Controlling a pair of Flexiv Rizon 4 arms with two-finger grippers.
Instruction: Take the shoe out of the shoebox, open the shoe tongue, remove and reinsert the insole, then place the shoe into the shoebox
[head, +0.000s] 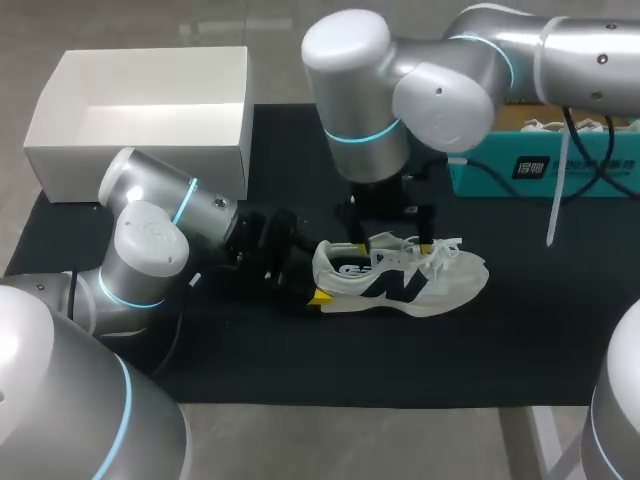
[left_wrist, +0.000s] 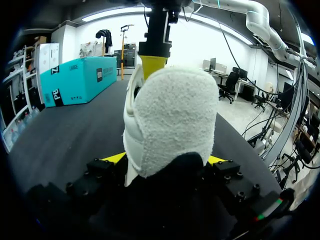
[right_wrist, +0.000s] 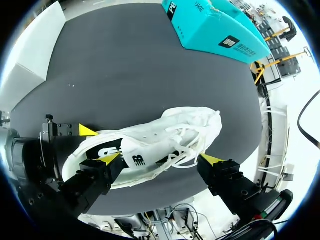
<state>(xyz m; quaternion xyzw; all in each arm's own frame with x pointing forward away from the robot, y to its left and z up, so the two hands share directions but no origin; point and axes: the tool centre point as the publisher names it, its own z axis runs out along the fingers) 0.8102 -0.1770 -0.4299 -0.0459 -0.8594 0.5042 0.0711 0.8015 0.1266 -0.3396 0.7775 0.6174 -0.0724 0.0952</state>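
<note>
- Left gripper (left_wrist: 166, 159) is clamped on the shoe's (head: 400, 280) heel, which sits on the black mat (head: 300, 370), out of the white box (head: 135, 165).
- Right gripper (right_wrist: 159, 159) hangs wide over the laces. I'd narrow it, catch just the tongue and lift gently.
- There's a logo on the shoe and print on the teal box (head: 530, 172). Not reading either out.

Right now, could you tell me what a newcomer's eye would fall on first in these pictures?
The white shoe stands out, upright on its sole in the middle of the black mat. The left gripper is clamped on its heel, and the right gripper hangs open over its laces. The open white shoebox sits at the mat's far left corner.
</note>
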